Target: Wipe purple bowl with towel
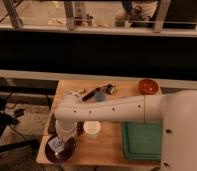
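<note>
Towel is made out as a pale patch lying inside the purple bowl, which sits at the near left corner of the desk, close to its edge. The gripper is held low over the bowl, directly above the towel, at the end of the white arm that reaches across from the right. Whether the jaws are open or closed on the cloth cannot be told, since they are hidden by the wrist. The towel is judged to be soft, light and limp, so it would best be pinched at a bunched middle fold and pressed down, not dragged by a corner. The bowl is judged to be light, rigid and smooth, and it may well be pushed along or tipped off the nearby edge if the wiping is done with sideways force, so pressure should be kept downward and within the rim. The desk is of pale wood. A white cup stands just to the right of the bowl, a green tray lies at the near right, a red bowl is set at the far right, and small utensils are scattered at the far middle. Beyond the desk a dark wall is seen, topped by a railing.
</note>
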You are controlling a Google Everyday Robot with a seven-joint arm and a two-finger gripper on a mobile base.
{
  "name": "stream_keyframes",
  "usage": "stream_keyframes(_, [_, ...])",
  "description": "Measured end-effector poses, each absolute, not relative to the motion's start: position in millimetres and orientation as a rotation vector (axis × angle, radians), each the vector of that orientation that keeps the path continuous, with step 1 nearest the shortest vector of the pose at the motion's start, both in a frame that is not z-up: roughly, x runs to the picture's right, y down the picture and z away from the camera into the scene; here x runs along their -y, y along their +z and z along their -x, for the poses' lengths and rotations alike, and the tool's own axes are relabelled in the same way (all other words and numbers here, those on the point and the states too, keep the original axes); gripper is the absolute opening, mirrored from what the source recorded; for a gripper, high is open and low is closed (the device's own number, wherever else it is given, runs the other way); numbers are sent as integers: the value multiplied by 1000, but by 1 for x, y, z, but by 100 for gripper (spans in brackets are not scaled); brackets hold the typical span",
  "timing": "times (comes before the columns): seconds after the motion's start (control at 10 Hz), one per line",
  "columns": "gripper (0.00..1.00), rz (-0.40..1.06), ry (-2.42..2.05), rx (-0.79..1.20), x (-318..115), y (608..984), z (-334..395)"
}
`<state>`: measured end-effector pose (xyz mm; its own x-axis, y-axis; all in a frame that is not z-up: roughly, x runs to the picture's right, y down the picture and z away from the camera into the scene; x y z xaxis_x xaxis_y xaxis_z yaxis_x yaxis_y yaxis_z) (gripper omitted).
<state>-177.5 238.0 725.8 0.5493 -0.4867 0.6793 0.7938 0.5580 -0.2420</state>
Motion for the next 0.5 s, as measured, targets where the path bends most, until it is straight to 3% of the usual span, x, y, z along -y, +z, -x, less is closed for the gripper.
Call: stream_keyframes(0.5, [11,576,-847,644,-244,736,212])
